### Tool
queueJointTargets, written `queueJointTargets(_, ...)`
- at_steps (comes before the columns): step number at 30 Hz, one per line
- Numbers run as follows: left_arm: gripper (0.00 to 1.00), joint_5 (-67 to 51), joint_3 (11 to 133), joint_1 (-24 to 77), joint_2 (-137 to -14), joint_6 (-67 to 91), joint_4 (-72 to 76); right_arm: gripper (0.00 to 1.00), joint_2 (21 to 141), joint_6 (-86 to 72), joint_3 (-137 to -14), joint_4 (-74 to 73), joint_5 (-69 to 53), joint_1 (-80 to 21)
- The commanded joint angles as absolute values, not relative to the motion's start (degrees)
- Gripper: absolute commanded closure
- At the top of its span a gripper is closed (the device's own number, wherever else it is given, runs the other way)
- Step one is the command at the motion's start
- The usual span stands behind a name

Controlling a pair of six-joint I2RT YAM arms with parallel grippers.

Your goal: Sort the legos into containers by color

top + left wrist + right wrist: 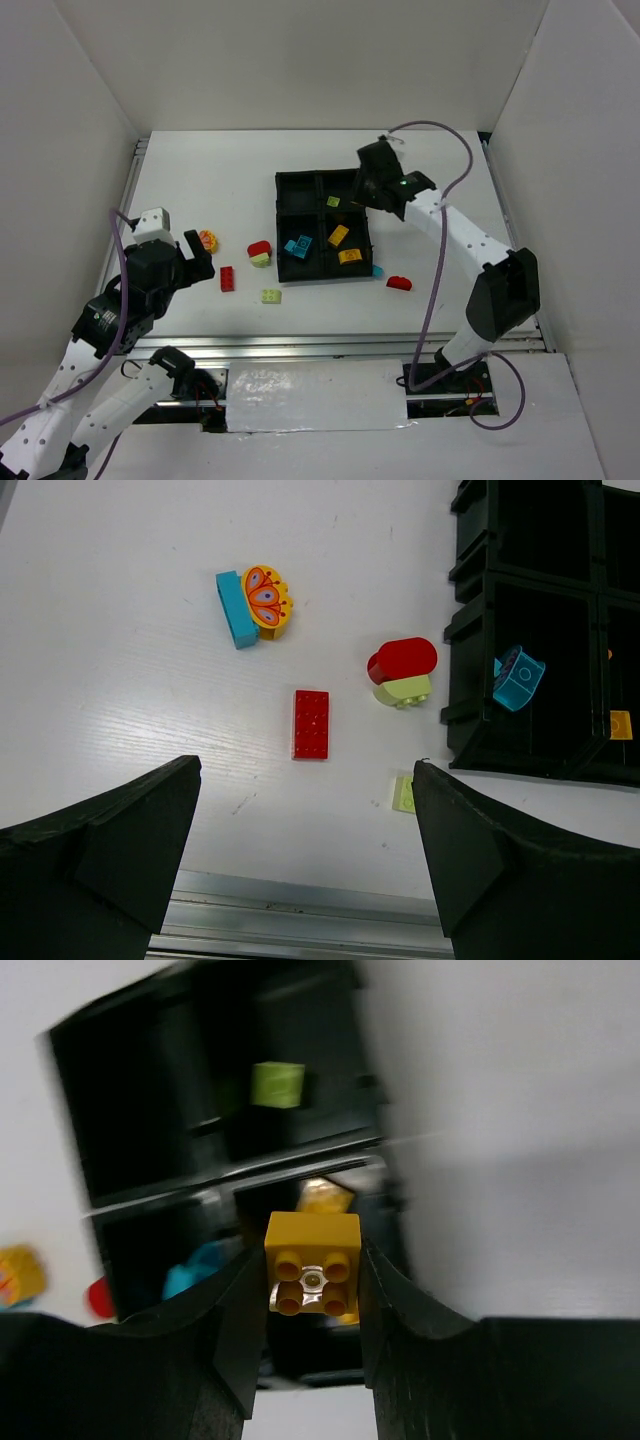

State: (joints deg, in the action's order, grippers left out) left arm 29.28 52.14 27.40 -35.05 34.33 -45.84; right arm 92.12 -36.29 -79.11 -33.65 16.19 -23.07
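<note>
Nearest, well to the near left of the black tray (278,205), the left gripper (200,258) hangs above the table (200,180) with its jaws wide apart and nothing between them. A flat lime brick (271,296) lies off the tray's near-left corner, and a flat red brick (311,724) lies further left of it. Off the near-right corner sits a rounded red brick (399,283), and a small cyan brick (377,270) lies just beside that corner, outside the wall. Against the tray's left side, a red rounded piece (402,660) sits on a lime brick (403,690). Further left, an orange butterfly-printed piece (265,600) touches a long cyan brick (236,608). Inside the tray, the near-left compartment holds cyan bricks (298,246), the near-right holds orange-yellow bricks (344,246), and the far-right holds a lime brick (333,201). The right gripper (368,190) hovers over the tray's right half, jaws clamped on an orange-yellow two-by-two brick (312,1250), studs toward the wrist camera. That view is blurred, and which compartment lies under the brick cannot be told.
</note>
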Motion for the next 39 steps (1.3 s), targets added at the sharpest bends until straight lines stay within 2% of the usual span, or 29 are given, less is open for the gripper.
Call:
queueJointTargets(1,0.00,30.5,52.0,27.2,-34.5,34.0,-44.4,1.00,93.0,-35.9,-83.7,-35.3,20.5,-30.2)
queueJointTargets(5,0.00,30.7,51.9,27.2,-34.5,34.2,-44.4,1.00,98.5,-38.0,-88.6,-38.8,24.2,-36.3)
queueJointTargets(8,0.01,30.4,51.9,27.2,-34.7,34.1,-44.5,0.99,100.4,-38.7,-89.5,-39.8,24.9,-37.3)
queueJointTargets(10,0.00,30.3,51.9,27.2,-34.9,33.9,-44.4,0.86,100.5,-39.1,-88.2,-39.2,24.8,-37.8)
queueJointTargets(11,0.01,30.1,51.9,27.2,-35.0,33.8,-44.2,0.63,100.3,-39.2,-86.8,-38.5,24.6,-37.9)
queueJointTargets(12,0.01,30.1,51.9,27.1,-35.1,33.8,-44.2,0.55,100.1,-39.2,-86.1,-38.1,24.5,-38.0)
queueJointTargets(17,0.01,29.9,51.9,27.2,-35.7,33.7,-44.1,0.31,98.2,-38.4,-84.0,-37.3,22.8,-38.4)
queueJointTargets(18,0.00,29.9,51.9,27.1,-35.6,33.7,-44.1,0.21,97.6,-38.3,-84.0,-37.5,22.7,-38.6)
queueJointTargets(19,0.01,30.0,52.0,27.1,-35.8,33.7,-44.3,0.14,96.1,-38.1,-83.4,-37.6,22.8,-38.5)
queueJointTargets(20,0.00,30.0,51.9,27.2,-35.8,33.7,-44.2,0.01,95.1,-37.9,-82.6,-36.8,22.8,-38.6)
queueJointTargets(27,0.01,30.0,51.9,27.1,-35.4,33.8,-44.1,0.00,81.8,-42.5,-68.8,-38.1,23.8,-34.8)
queueJointTargets(30,0.00,29.4,51.9,27.1,-35.5,33.4,-43.9,0.00,69.1,-45.1,-56.5,-32.0,14.7,-28.1)
queueJointTargets(31,0.01,29.2,51.9,27.1,-35.7,33.5,-43.9,0.00,66.6,-45.8,-50.2,-29.6,7.7,-26.6)
queueJointTargets(33,0.01,29.2,51.9,27.0,-35.8,33.3,-43.9,0.00,60.0,-49.0,-44.7,-23.6,2.7,-23.2)
queueJointTargets(39,0.00,29.3,51.9,26.9,-35.2,33.5,-44.0,0.00,48.5,-65.3,-35.4,-20.2,2.7,-21.8)
